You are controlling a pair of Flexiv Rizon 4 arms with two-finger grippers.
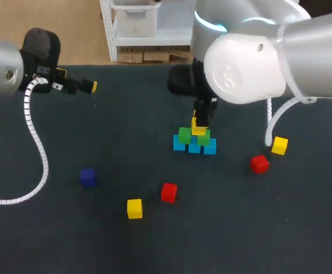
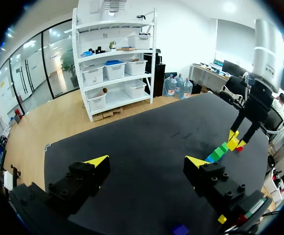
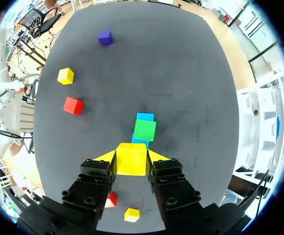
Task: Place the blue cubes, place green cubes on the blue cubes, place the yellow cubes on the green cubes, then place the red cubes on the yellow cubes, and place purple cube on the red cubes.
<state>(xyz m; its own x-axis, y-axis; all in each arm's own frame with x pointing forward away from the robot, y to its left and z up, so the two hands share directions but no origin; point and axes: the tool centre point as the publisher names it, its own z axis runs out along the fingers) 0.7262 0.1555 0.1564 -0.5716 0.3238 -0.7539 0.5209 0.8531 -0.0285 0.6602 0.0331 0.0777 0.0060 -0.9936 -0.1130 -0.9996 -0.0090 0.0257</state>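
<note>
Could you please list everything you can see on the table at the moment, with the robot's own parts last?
blue cubes: three, light blue, in a row mid-table.
green cubes: two, green, on the blue row.
held cube: one, yellow, over the green cubes.
loose yellow cubes: two, one near the front, one at the right.
red cubes: two, one by each loose yellow; the other.
purple cube: one, front left.
table: one, dark.
left gripper: open, empty.
right gripper: shut on the held cube.
</note>
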